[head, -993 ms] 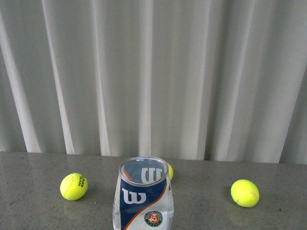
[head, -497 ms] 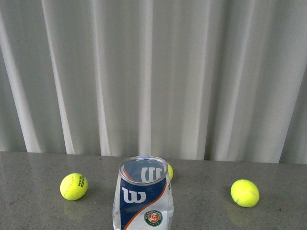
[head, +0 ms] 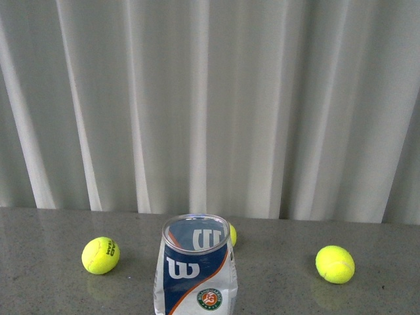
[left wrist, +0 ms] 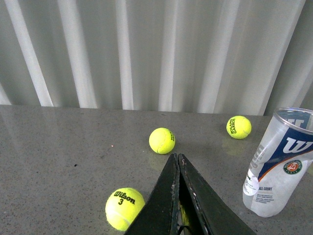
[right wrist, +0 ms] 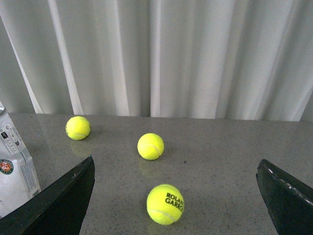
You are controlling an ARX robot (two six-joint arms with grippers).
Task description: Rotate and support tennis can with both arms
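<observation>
The tennis can (head: 197,266) stands upright at the near middle of the grey table, its open mouth up, with a navy and white Wilson label, an orange stripe and a round emblem. It shows again in the left wrist view as the tennis can (left wrist: 279,164) and at the frame edge in the right wrist view as the tennis can (right wrist: 14,169). My left gripper (left wrist: 177,157) is shut with nothing in it, well short of the can. My right gripper (right wrist: 176,169) is wide open, apart from the can. Neither arm appears in the front view.
Yellow tennis balls lie on the table (head: 46,230): one left (head: 100,255), one right (head: 335,264), one half hidden behind the can (head: 232,234). A Wilson ball (left wrist: 124,208) lies beside my left fingers. A Roland Garros ball (right wrist: 165,204) lies between my right fingers. White curtain (head: 210,98) behind.
</observation>
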